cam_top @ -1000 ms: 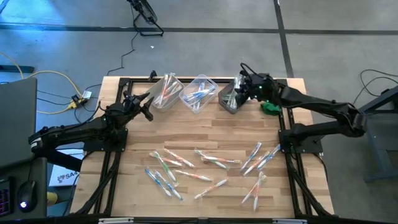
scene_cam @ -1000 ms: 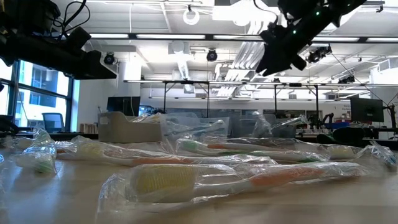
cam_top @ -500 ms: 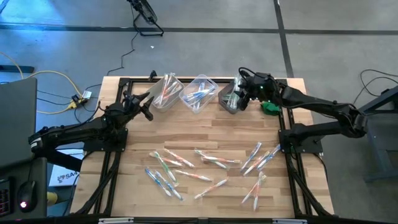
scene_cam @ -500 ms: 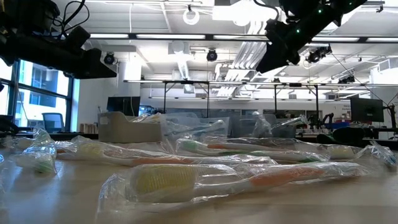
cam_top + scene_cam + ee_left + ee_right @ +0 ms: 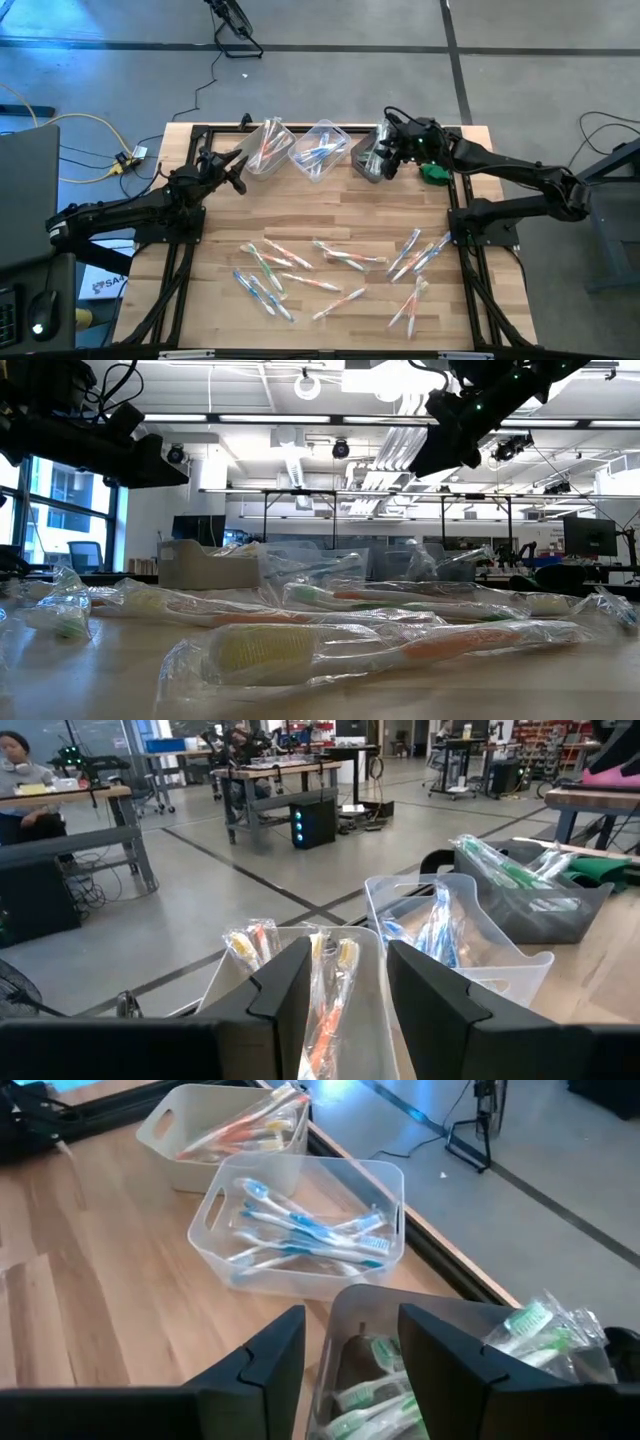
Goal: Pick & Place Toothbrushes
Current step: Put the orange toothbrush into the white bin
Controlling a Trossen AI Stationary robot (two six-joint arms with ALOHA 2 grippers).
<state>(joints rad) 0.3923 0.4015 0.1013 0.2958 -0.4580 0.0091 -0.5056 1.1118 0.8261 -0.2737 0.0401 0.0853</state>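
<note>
Right gripper (image 5: 385, 152) is hovering open and empty over the far grey bin (image 5: 366, 158); left gripper (image 5: 237, 168) is waiting open beside the far-left bin (image 5: 265, 146). Toothbrushes (image 5: 330, 270) are lying scattered on the near table (image 5: 300, 215).

You are in a robotics lab or workshop. Your wooden bench (image 5: 330, 225) stands on a bare concrete floor (image 5: 330, 90) marked with dark lines, and a yellow cable (image 5: 70, 125) trails off its left edge. Beyond it you see rows of metal work tables (image 5: 290, 775), a computer tower (image 5: 313, 820) with blue lights, exposed ceiling ducts (image 5: 400, 445), strip lights, and a seated person (image 5: 22, 780).
</note>
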